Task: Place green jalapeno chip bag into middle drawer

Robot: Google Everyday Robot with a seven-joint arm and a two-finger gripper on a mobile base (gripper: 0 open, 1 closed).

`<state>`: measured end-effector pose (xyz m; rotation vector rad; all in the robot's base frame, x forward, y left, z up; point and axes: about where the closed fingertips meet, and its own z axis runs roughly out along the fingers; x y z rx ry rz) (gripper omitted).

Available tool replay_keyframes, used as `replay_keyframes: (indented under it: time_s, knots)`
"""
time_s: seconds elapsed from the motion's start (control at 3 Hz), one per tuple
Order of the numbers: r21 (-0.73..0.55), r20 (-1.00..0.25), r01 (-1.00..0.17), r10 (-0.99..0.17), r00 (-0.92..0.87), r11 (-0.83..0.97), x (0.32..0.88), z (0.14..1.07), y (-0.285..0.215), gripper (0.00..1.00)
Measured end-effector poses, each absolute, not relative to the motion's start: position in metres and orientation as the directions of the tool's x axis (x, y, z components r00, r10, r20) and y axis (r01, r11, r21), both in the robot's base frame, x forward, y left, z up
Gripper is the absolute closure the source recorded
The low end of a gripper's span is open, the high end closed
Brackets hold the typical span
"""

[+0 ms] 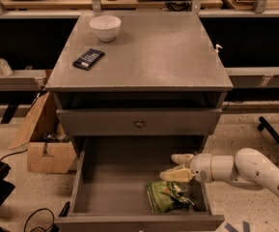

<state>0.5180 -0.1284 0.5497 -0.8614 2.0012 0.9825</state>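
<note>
The green jalapeno chip bag [167,195] lies flat on the floor of the open middle drawer [105,187], at its front right. My gripper [176,166] hangs just above and behind the bag, over the drawer's right side. Its two pale fingers are spread apart and hold nothing. The white arm reaches in from the right.
A closed drawer with a round knob [139,123] sits above the open one. On the cabinet top stand a white bowl [105,27] and a flat dark bar [88,59]. A cardboard box [45,144] stands on the floor to the left.
</note>
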Motion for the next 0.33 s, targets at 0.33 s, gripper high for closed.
replay_keyframes:
  time_s: [0.33]
  knots:
    - [0.35,-0.828,-0.804,-0.242,-0.506,0.481,0.5179,0.5496,-0.1273,0.0]
